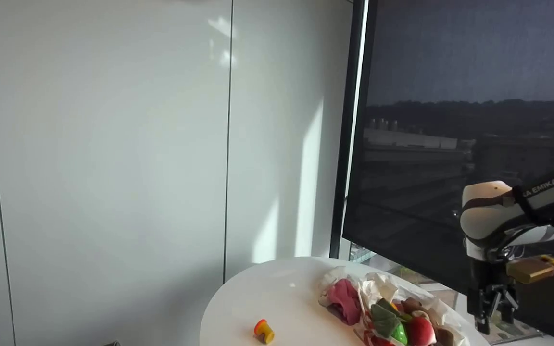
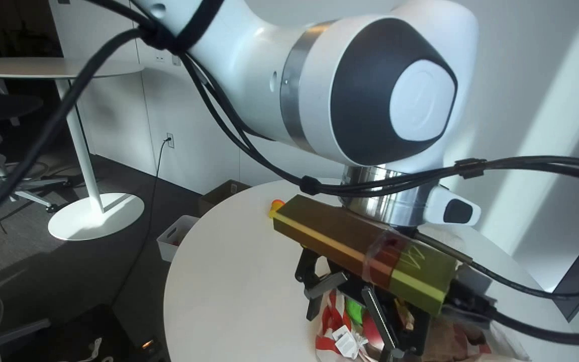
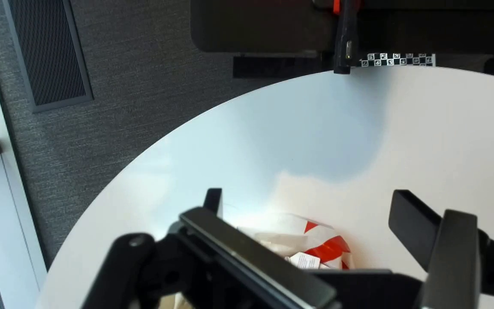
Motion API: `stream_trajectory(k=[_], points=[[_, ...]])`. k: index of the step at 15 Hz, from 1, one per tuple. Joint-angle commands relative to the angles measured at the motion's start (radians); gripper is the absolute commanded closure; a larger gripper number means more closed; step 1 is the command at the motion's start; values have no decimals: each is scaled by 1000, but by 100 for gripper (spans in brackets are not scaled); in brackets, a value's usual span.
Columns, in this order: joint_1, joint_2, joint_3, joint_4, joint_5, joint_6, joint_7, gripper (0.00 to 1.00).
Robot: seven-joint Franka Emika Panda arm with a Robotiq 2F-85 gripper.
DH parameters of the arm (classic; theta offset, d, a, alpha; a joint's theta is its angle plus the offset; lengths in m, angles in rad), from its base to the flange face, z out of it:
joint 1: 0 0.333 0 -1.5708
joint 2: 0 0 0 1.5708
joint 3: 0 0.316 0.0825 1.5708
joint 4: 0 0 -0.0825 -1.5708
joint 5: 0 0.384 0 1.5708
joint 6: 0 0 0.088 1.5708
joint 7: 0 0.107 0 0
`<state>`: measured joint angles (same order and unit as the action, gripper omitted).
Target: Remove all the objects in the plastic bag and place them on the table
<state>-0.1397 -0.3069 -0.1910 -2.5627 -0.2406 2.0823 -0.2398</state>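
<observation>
One arm point(image 2: 309, 85), one claw point(image 1: 495, 318), two round tables point(image 2: 229, 281), one plastic bag point(image 1: 379, 287), one yellow tub point(image 1: 265, 333)

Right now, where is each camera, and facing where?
An exterior view: higher than the table, facing wall panels, roller shade; arm, hand at right.
An exterior view: near the arm, looking down past cables and hand onto table.
Wrist view: at arm's end, looking down past fingers at table and carpet.
Both exterior views share a yellow tub.

White round table point(image 1: 277, 294): plastic bag point(image 1: 377, 287), yellow-red piece point(image 1: 264, 332).
</observation>
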Motion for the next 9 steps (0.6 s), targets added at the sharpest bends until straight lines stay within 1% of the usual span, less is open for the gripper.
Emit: stream_trajectory(k=[1,4,6,9], points=[[41,181,11,89,64,178,-37,0],[50,291,29,147,75,314,-52,0],[45,368,37,180,91,443,-72,0],[22,480,49,234,165,555,-95,0]])
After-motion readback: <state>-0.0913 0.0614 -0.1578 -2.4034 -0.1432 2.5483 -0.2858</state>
